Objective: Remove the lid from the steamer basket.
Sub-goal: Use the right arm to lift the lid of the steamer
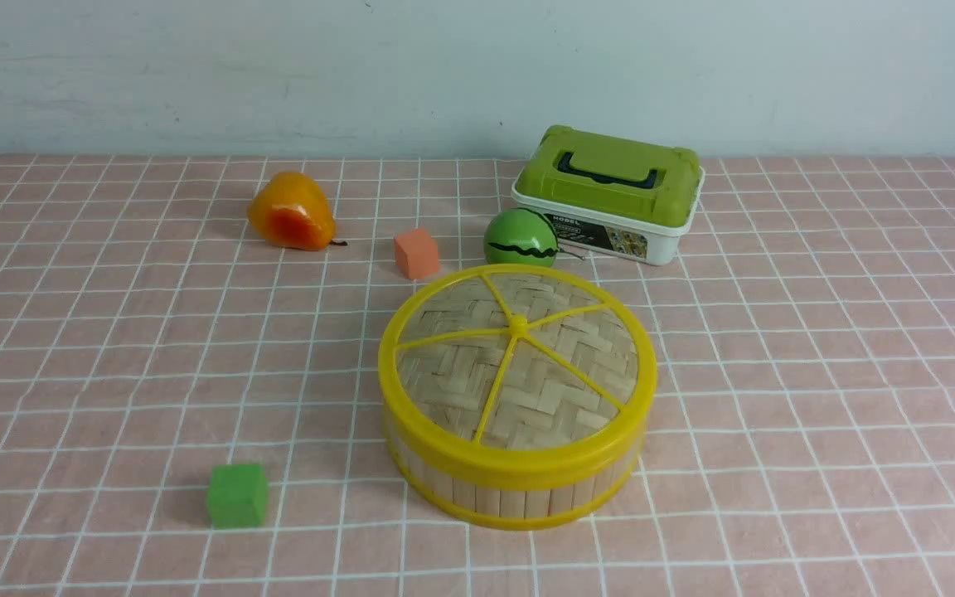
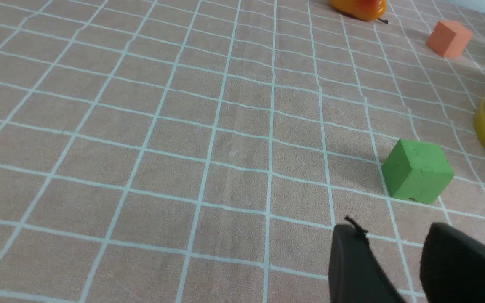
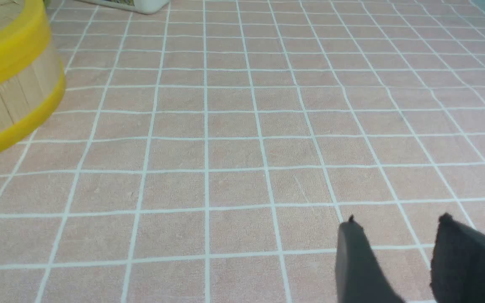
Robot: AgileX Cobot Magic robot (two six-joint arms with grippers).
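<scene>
Bamboo weave and yellow plastic mark your target: the lid (image 1: 517, 356) sits flat and fully seated on the steamer basket (image 1: 519, 489), its thick rim flush over the basket's top all round. The basket stands on the pink checked worktop (image 1: 817, 373), and nothing rests on top of the lid.

Neither arm shows in the front view, so you are at the very start: the approach has not begun and the lid is untouched. In the left wrist view the left fingers (image 2: 352, 261) are parted, with bare cloth showing in the gap, and hold nothing. The right fingers (image 3: 356, 256) are likewise parted and empty. Each wrist camera catches only an edge of the basket's slatted wall, so both arms look well apart from it, one on each side.

Your next move is to pick an arm and bring it in over the basket. The rim looks like the surest place to take hold, since the spokes are thin. Open wide enough to straddle the rim, close on it, then lift straight up so the basket is not dragged along.

Mind the neighbours. A green cube (image 1: 237, 495) lies to the basket's left. An orange cube (image 1: 416, 252) and a green ball (image 1: 520, 238) sit just behind the basket, the ball nearly touching it, with a green-lidded box (image 1: 608, 195) beyond them.
</scene>
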